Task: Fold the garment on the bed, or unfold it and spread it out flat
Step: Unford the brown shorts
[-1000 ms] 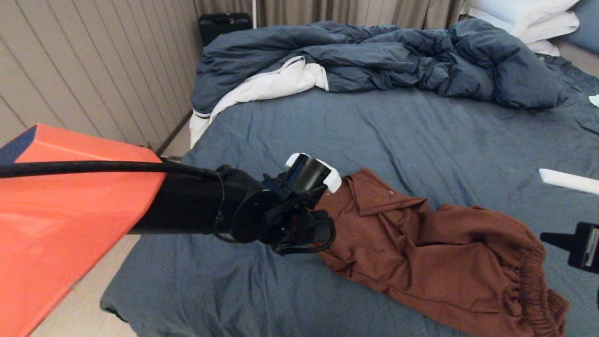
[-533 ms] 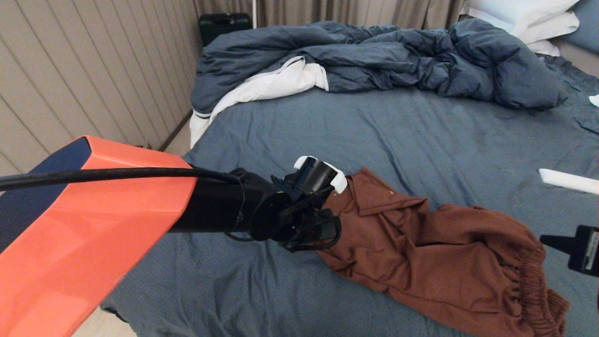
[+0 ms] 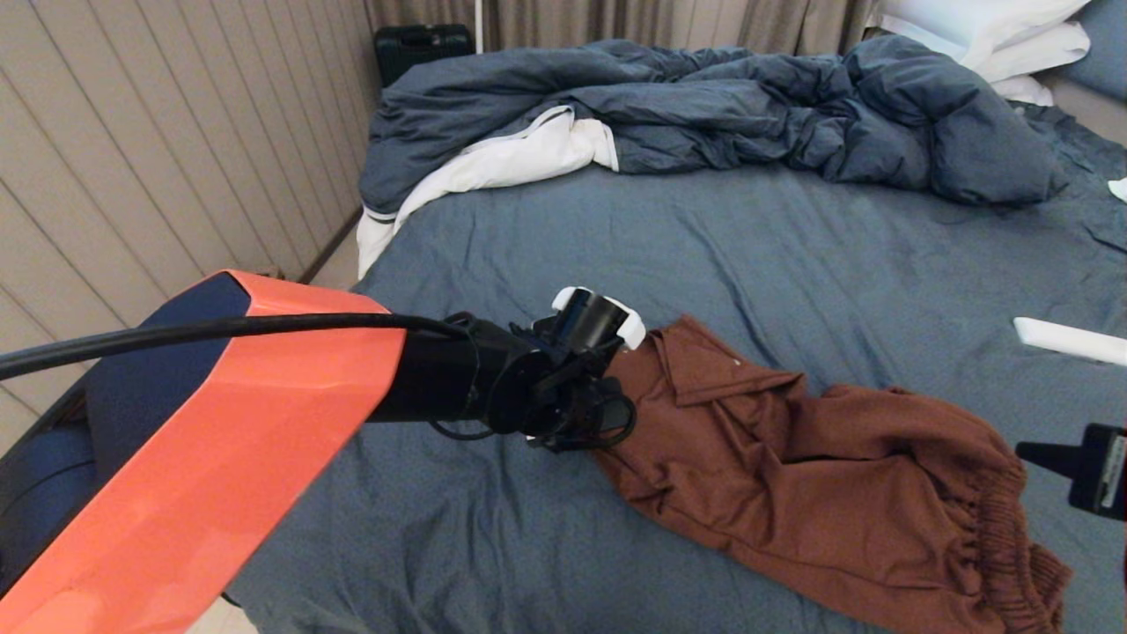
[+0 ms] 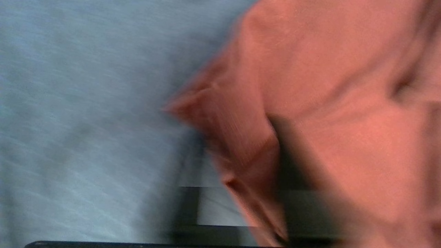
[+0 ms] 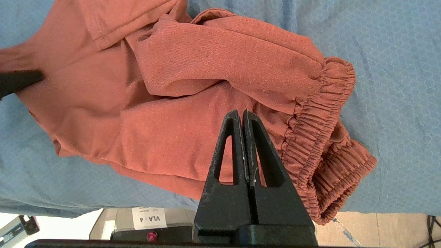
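Note:
The garment (image 3: 819, 475), rust-brown shorts, lies rumpled on the bed (image 3: 748, 246) near its front edge, with the gathered waistband (image 3: 1004, 528) at the right. My left gripper (image 3: 603, 405) is at the garment's left end, its fingers hidden behind the wrist in the head view. In the left wrist view a raised ridge of garment (image 4: 248, 148) runs down between the dark blurred fingers (image 4: 306, 213), and the left gripper (image 4: 262, 217) is closing on it. My right gripper (image 5: 242, 112) hangs shut and empty over the garment (image 5: 193, 103), beside the waistband (image 5: 320, 137).
A bunched blue duvet (image 3: 704, 114) with white lining lies across the far side of the bed, white pillows (image 3: 995, 35) behind it. The bed's left edge drops to the floor (image 3: 339, 264) by a panelled wall. A black case (image 3: 423, 44) stands in the corner.
The left arm has reached further out over the bed, and its gripper has gone from open to closing on the garment's left end. The right arm has not moved.

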Controlling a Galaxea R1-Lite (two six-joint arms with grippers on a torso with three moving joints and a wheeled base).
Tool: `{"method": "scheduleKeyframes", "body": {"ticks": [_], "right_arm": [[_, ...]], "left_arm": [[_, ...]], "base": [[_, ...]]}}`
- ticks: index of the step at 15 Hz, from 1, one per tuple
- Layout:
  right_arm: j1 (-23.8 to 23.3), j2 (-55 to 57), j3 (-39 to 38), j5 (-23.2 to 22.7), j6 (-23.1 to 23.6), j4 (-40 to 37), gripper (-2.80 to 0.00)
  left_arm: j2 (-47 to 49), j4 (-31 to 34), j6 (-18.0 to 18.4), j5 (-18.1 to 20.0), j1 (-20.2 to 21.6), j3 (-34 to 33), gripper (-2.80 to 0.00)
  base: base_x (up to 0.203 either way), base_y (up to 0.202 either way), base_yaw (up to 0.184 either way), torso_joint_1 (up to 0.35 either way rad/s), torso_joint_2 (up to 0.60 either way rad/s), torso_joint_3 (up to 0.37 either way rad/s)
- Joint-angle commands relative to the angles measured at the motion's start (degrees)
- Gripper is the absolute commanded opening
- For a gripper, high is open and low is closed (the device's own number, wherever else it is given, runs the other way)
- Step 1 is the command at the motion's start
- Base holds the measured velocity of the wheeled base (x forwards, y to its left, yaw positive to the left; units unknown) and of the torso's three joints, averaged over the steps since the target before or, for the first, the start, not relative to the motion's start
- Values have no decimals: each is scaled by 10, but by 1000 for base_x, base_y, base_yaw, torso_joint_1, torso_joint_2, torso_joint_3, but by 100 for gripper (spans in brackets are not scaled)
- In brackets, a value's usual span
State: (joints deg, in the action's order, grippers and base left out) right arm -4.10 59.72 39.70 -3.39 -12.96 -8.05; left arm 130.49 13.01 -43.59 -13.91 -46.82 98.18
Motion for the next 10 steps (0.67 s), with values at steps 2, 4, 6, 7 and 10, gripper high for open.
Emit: {"method": "scheduleKeyframes", "body": {"ticks": [2,4,6,7,10], "right_arm": [[2,1,-1,0,0,0,-280],[4,2,1,0,0,0,-280],[5,6,1,-1,0,3,-280],[5,11,-1,-1,0,15,-280],[6,23,-3,-1,0,27,-280]], "left_arm": [[9,0,-3,-29,29,-3,-280],[-12,0,-6,-40,49,-22,-280],[-52,-7,-7,-35,64,-87,-280],[-77,-22,-6,-34,73,-130,-280],[-151,-67,5,-33,105,-237,-280]], "base": [[0,0,0,0,0,0],[0,0,0,0,0,0],[0,0,0,0,0,0],[0,0,0,0,0,0],[0,0,0,0,0,0]]}}
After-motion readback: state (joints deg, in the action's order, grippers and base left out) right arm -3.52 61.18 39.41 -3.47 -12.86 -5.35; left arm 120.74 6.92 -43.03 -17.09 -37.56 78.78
